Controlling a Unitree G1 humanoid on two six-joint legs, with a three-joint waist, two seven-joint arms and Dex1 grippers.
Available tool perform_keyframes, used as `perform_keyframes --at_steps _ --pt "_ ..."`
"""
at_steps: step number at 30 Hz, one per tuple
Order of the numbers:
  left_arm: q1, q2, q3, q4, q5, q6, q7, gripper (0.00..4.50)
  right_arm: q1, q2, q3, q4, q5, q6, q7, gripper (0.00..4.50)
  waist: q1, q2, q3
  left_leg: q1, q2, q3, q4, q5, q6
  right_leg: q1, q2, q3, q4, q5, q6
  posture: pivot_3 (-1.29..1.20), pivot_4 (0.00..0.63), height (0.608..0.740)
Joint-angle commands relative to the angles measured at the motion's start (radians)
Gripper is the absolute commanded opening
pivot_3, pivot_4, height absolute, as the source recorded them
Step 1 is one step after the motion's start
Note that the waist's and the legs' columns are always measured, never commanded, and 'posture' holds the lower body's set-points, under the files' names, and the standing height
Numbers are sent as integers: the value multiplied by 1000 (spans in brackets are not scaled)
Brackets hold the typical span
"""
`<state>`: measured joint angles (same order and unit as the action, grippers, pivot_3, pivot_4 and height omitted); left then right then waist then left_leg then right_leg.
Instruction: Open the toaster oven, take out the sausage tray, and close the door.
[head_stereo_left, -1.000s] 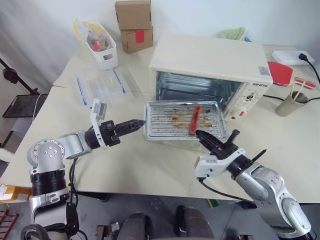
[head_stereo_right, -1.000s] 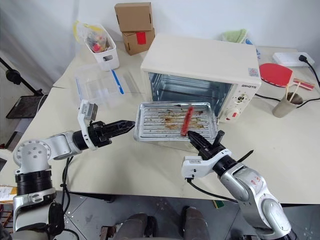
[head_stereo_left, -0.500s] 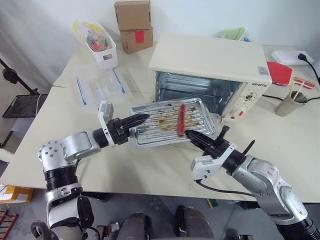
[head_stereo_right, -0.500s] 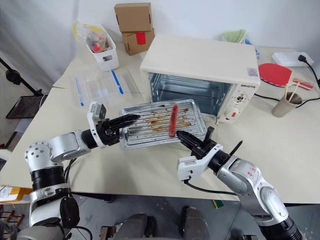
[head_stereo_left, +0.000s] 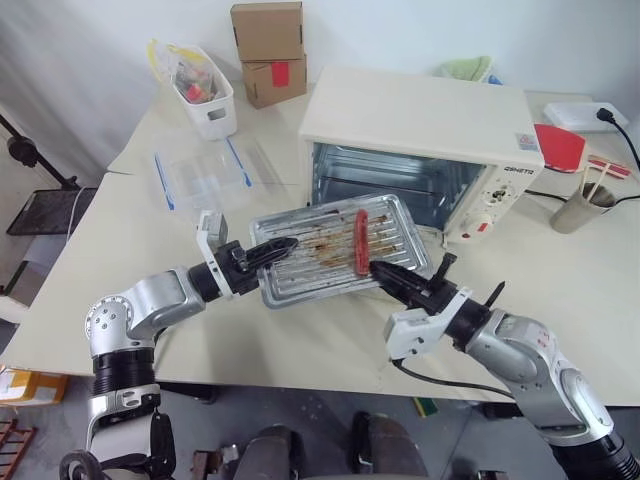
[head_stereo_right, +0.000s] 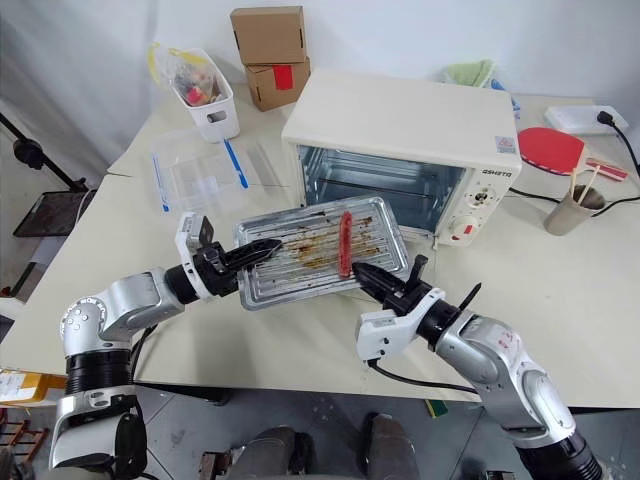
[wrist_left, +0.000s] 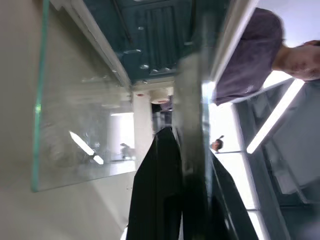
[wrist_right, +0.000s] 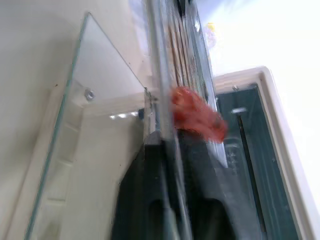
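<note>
Left gripper (head_stereo_left: 287, 243): clamped on the sausage tray (head_stereo_left: 340, 250) edge farthest from the toaster oven (head_stereo_left: 420, 150) knobs, sharing the load.
Right gripper (head_stereo_left: 385, 270): pinching the tray rim facing away from the oven, beside the sausage (head_stereo_left: 361, 240).
Tray position: held clear before the oven mouth, tilted.
Door (wrist_right: 95, 150): folded down beneath the tray, not yet closed.

Cardboard boxes (head_stereo_left: 267, 50), white bin (head_stereo_left: 201, 91), clear container (head_stereo_left: 200, 173), paper cup (head_stereo_left: 580, 209).
</note>
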<state>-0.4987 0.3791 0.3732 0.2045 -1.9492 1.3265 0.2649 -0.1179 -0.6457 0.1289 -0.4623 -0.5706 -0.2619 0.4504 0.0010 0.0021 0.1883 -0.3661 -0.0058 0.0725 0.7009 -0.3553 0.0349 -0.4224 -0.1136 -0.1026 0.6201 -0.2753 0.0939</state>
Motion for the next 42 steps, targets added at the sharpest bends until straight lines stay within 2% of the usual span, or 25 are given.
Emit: perform_keyframes --at_steps 1,3,9,12,14,17,22,28,31,35,42 --pt "1 0 32 -12 -23 16 -31 0 -13 -27 -52 0 15 -31 -17 1663 0 0 0 0 0 0 0 0 0 0 0 0 0 0 0 0 150 740" --pt "14 -8 52 -7 -23 19 -29 0 17 -53 -83 6 45 -48 -6 2357 1 0 0 0 0 0 0 0 0 0 0 0 0 0 0 0 150 740" --pt "72 -15 153 -30 -23 6 -14 0 118 -86 -204 23 163 -54 2 2357 2 0 0 0 0 0 0 0 0 1 0 0 -1 0 0 0 150 740" --pt "129 30 178 -45 -23 38 -68 0 156 -70 -263 30 279 -10 26 1742 -3 0 0 2 1 0 -1 0 0 1 0 0 -1 0 -1 0 150 740" --pt "160 53 213 -49 -23 37 -86 0 193 -84 -287 73 363 -30 63 1119 -1 0 0 4 1 0 -1 0 0 3 1 1 0 -1 -1 0 150 740" --pt "199 85 257 -35 -23 41 -113 0 235 -96 -310 137 512 -79 135 25 -1 -1 1 14 2 -1 -4 -1 -1 14 0 0 -9 -1 -2 0 150 740" --pt "285 113 311 -38 -23 41 -155 0 224 -99 -336 263 744 -62 274 25 -1 -1 1 14 2 -1 -4 -2 -1 14 -4 0 -8 -1 -2 0 150 740" --pt "400 68 401 -121 -23 -13 -158 0 174 -129 -326 443 939 107 489 25 -3 -1 1 14 4 -2 -4 -3 -1 14 -6 0 -9 -2 -3 0 150 740" --pt "446 31 458 -182 -23 -57 -154 0 121 -128 -306 515 958 172 540 25 -3 -1 1 13 4 -2 -4 -4 -1 13 -8 -1 -9 -2 -4 0 150 740" --pt "485 -76 516 -298 -23 -153 -113 0 58 -123 -268 575 947 226 596 25 -2 -1 0 14 3 -2 -4 -5 -2 13 -11 -2 -9 -2 -4 0 150 740" --pt "557 -245 511 -483 -23 -317 -37 0 -23 -56 -240 591 1001 284 665 25 3 -1 1 12 3 -2 -4 -7 -1 13 -11 -3 -12 -2 -4 0 150 740"
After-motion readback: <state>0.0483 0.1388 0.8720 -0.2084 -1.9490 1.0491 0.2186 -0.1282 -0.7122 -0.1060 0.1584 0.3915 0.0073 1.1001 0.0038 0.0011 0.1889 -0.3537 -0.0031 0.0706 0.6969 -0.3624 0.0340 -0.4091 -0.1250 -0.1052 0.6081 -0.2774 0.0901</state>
